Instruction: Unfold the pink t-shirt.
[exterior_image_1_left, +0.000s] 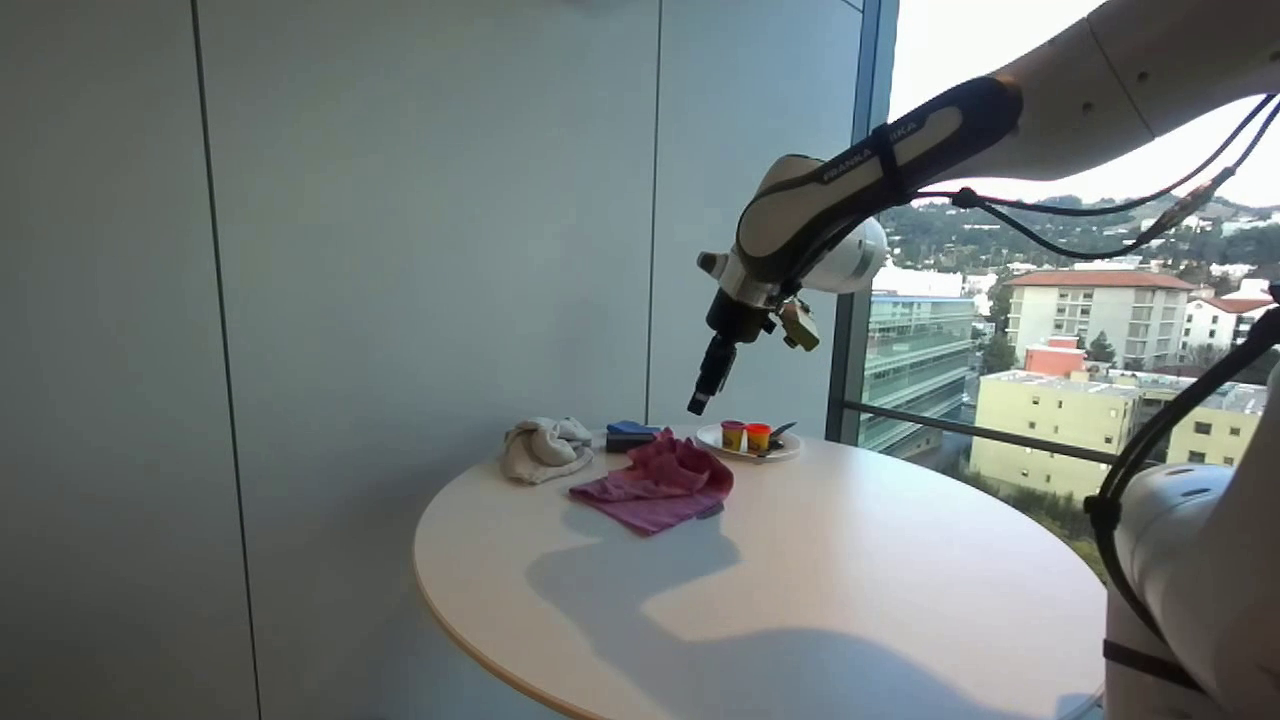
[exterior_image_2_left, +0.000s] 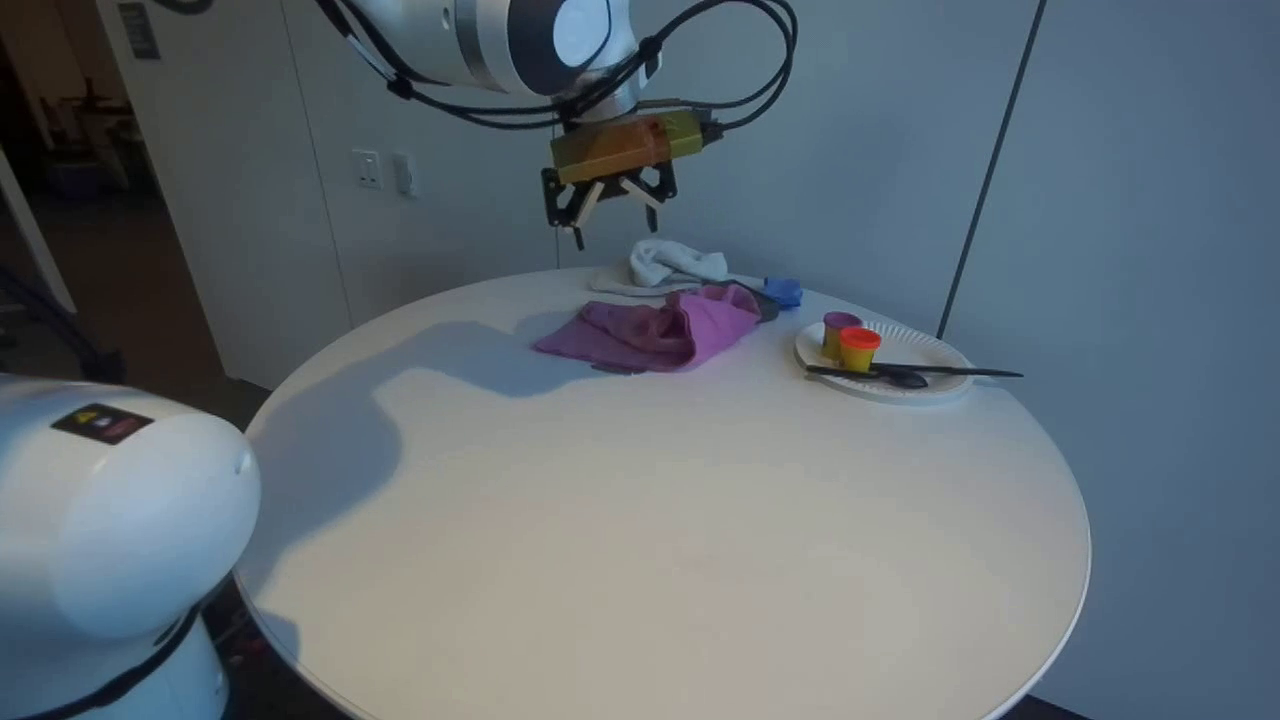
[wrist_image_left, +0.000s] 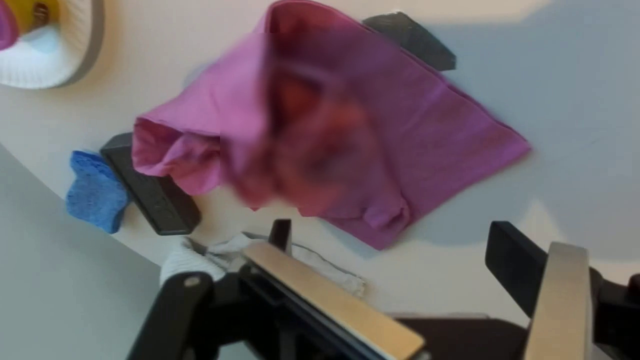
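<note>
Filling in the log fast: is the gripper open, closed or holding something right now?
Gripper: open, holding nothing; the pink t-shirt lies on the table.

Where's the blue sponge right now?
In the wrist view, the blue sponge is at the left, beside the black block, by the table's edge, left of the pink t-shirt.

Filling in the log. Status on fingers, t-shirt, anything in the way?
Fingers open, empty, above the table. Pink t-shirt bunched, not yet unfolded. Possible snags: dark block partly hidden by it, dark flat object poking from one edge.
</note>
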